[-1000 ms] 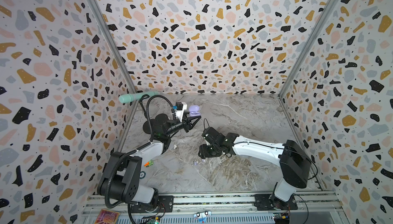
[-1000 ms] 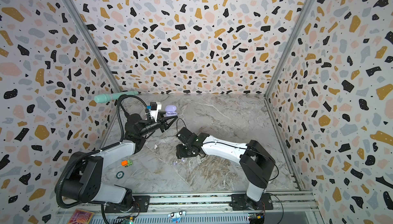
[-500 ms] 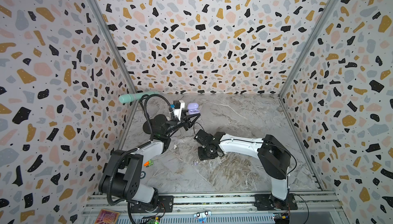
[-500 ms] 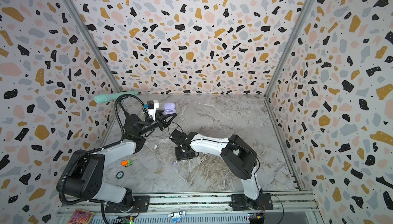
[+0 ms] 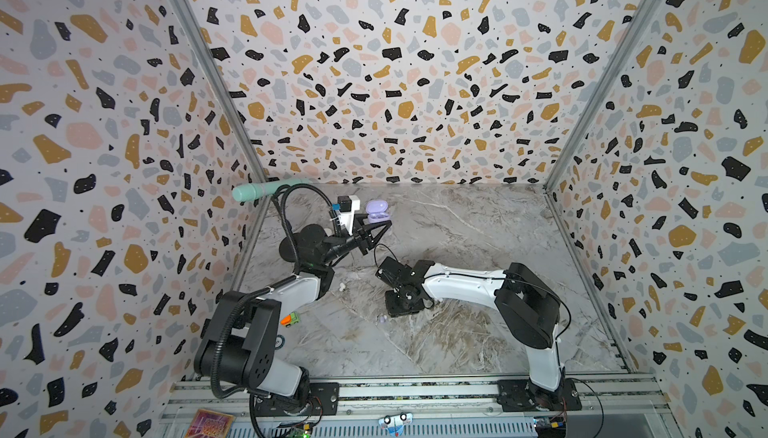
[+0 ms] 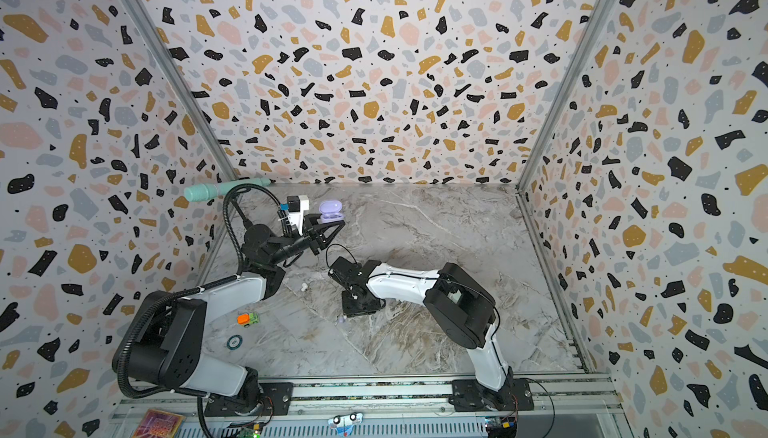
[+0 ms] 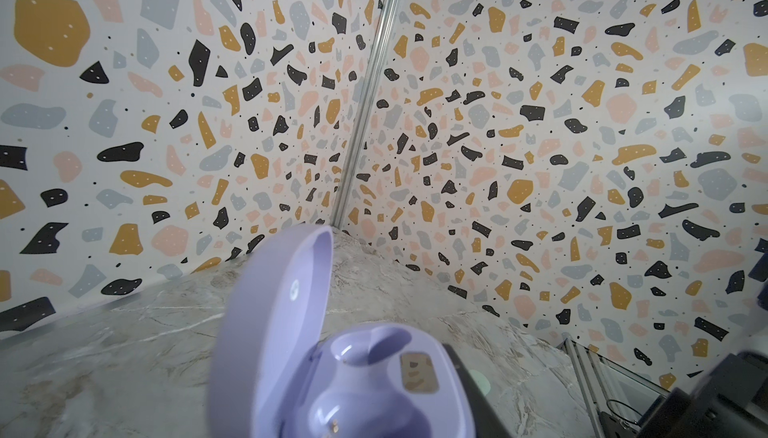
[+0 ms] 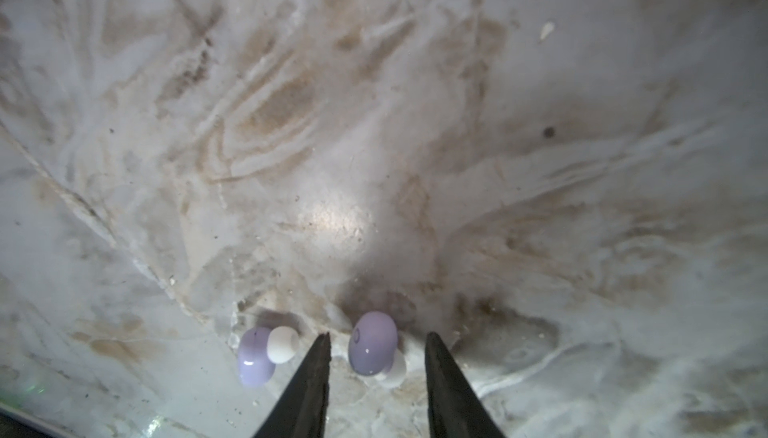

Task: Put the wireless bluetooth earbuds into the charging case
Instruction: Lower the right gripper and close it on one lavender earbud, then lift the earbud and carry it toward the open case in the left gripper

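**Target.** The lavender earbud (image 8: 372, 342) lies on the marble tabletop (image 8: 374, 124), directly between the fingertips of the right gripper (image 8: 378, 335). The fingers stand narrowly apart, one on either flank, with a sliver of table showing on both sides. You have no grip on it yet. It sits a touch nearer the finger beyond which the second lavender earbud (image 8: 254, 359) lies, just outside the jaws.

**Axis.** The oval's long axis runs roughly along the fingers' reach, with the white eartip toward the wrist. Your jaws therefore close across its narrow width. Judgement: a straight squeeze should seat it, but the glossy dome could squirt out if the tips ride high.

**Top views.** The right gripper points down at mid-table and hides the target. Only the second lavender earbud (image 5: 381, 318) shows beside it.

**Other arm.** The left gripper (image 5: 376, 223) is raised toward the back left, well apart from the buds, so your right arm is by far the nearer. The charging case (image 7: 365, 377) sits at its fingertips with the lid (image 7: 270, 319) open. One dark finger presses the case's side and the other is hidden, so read the case as held. The wells that show look empty.

**Outlying.**
- A white bud (image 5: 341, 287) lies near the left arm.
- A toy car (image 5: 289, 318) is also on the table.
- A mint-green handle (image 5: 266, 190) lies in the back-left corner.
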`<state>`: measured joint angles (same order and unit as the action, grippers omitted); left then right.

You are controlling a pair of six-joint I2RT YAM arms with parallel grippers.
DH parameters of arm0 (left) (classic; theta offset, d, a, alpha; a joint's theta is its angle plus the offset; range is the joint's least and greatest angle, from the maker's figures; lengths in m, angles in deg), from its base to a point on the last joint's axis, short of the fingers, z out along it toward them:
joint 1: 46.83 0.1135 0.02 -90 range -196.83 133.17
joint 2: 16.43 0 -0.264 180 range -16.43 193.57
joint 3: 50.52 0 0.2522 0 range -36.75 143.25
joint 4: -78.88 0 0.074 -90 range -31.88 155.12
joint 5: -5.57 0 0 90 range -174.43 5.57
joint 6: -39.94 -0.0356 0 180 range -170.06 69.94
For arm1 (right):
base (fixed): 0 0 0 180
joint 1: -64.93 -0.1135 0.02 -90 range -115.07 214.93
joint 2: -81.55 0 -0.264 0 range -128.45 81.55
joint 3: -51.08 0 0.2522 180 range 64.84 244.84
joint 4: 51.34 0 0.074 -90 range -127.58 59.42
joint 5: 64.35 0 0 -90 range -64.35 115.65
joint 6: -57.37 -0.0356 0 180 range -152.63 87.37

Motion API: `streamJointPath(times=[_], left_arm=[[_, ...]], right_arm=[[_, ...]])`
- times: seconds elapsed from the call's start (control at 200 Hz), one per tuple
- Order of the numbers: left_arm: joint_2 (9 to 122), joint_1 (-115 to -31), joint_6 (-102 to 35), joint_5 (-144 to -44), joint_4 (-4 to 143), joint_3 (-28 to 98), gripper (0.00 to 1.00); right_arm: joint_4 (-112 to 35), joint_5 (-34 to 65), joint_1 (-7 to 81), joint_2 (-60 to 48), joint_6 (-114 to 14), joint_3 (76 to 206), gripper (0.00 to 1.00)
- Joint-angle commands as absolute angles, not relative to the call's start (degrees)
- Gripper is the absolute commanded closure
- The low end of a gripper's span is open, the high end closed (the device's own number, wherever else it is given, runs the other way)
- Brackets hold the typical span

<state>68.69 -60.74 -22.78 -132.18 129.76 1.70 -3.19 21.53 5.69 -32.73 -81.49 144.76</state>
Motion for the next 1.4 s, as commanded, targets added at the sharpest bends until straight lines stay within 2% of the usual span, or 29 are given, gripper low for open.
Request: streamJointPath(times=[0.0, 0.986, 1.397], left_arm=[[68.9, -60.4, -22.4, -133.4, 134.1, 2.0, 0.75], [69.1, -60.4, -21.7, -133.7, 134.5, 2.1, 0.75], [69.4, -60.5, -22.0, -134.0, 134.4, 1.5, 0.74]], right_arm=[[-0.5, 22.9, 5.3, -33.6, -81.9, 146.3, 0.62], [5.0, 23.6, 3.8, -37.3, -79.9, 149.7, 0.80], [-2.4, 25.9, 5.6, -25.1, -80.3, 142.1, 0.81]])
